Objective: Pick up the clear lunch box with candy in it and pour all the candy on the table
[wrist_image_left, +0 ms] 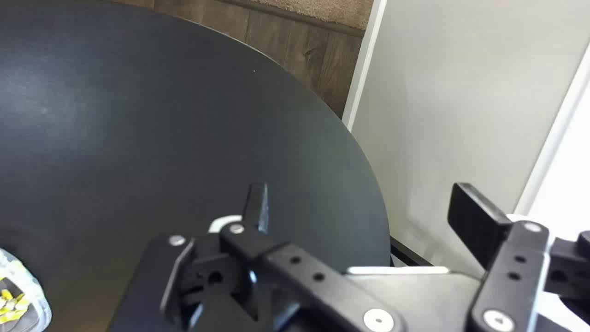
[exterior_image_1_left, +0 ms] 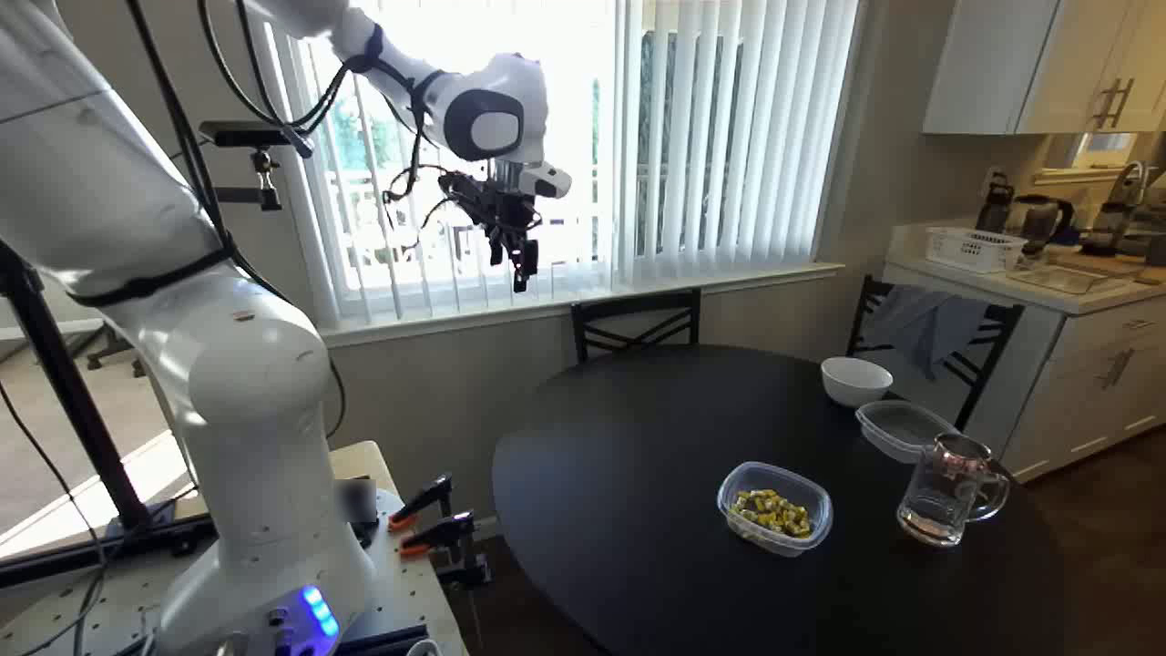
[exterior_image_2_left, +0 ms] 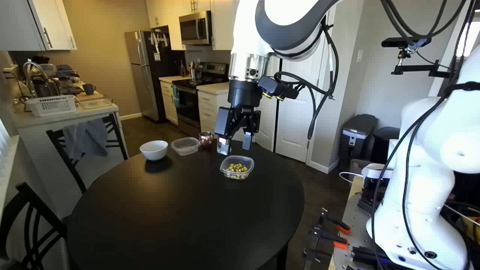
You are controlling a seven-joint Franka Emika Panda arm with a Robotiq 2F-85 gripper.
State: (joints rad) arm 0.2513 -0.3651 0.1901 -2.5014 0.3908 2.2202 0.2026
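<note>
Black two-fingered gripper: is hanging spread, pinching nothing.
Clear squarish plastic box: is sitting near right in an exterior view, holding golden-yellow candies; probably wanting a centred, level wall pinch.
Round black table: is stretching leftward, giving pouring room inside its curved edge.

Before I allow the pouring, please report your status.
Claw open, empty, raised. Clear lunch box upright on table, candy inside. Nothing seen blocking box from above.
</note>
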